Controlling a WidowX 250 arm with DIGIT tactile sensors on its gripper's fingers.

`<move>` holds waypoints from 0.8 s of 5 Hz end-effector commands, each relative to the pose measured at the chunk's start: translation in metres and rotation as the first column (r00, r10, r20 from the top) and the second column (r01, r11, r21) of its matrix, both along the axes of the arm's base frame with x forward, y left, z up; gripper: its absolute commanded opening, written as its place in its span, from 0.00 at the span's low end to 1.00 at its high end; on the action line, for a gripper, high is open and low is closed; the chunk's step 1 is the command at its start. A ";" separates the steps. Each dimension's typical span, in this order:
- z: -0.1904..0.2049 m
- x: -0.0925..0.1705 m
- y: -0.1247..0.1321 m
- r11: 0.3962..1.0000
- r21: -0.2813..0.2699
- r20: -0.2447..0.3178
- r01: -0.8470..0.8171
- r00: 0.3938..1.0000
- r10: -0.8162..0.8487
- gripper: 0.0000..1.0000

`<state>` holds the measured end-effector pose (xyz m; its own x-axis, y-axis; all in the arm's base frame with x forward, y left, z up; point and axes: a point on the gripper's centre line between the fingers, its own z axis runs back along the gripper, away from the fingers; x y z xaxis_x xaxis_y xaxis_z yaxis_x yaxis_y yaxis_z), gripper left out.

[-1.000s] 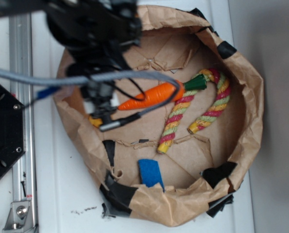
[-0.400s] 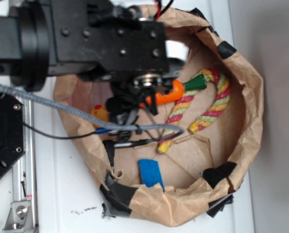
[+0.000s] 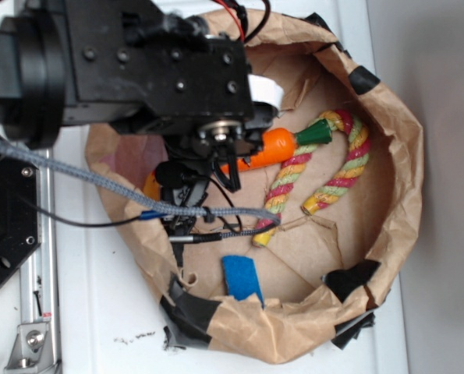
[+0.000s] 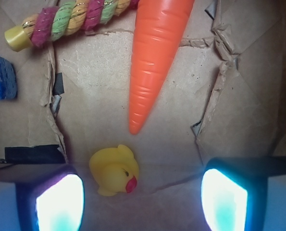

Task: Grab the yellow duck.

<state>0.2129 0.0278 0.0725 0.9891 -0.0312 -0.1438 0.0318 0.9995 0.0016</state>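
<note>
Two views: overhead exterior and the wrist cam, everything sat inside a brown paper basin (image 3: 395,179) patched with black tape.
Blue pad: a blue textured patch (image 4: 1,77) lay at the far left of the wrist view, also on the basin floor in the exterior view (image 3: 241,276).
Rope toy: a striped red, green and yellow rope (image 4: 70,19) ran along the top left, its yellow capped end pointing left; from outside it was a bent arch (image 3: 325,167) on the right half.
Left pad: one glowing fingertip (image 4: 58,202) sat at the bottom left.
Yellow duck: the yellow duck (image 4: 115,170) stood on the paper floor just right of that pad, red beak toward the lower right, not touched by either pad.
Carrot: the orange toy carrot (image 4: 152,62) pointed its tip down at the duck, close but apart.
Gripper: the gripper (image 4: 142,204) had its jaws spread wide, nothing held, duck nearer the left side.
Arm: the black arm (image 3: 138,70) covered the basin's upper left, pretty much hiding the duck from outside.
</note>
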 end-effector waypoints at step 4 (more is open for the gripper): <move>-0.031 0.005 0.018 1.000 0.011 0.052 0.009 0.999 -0.010 1.00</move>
<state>0.2169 0.0456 0.0359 0.9922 -0.0209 -0.1227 0.0216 0.9998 0.0051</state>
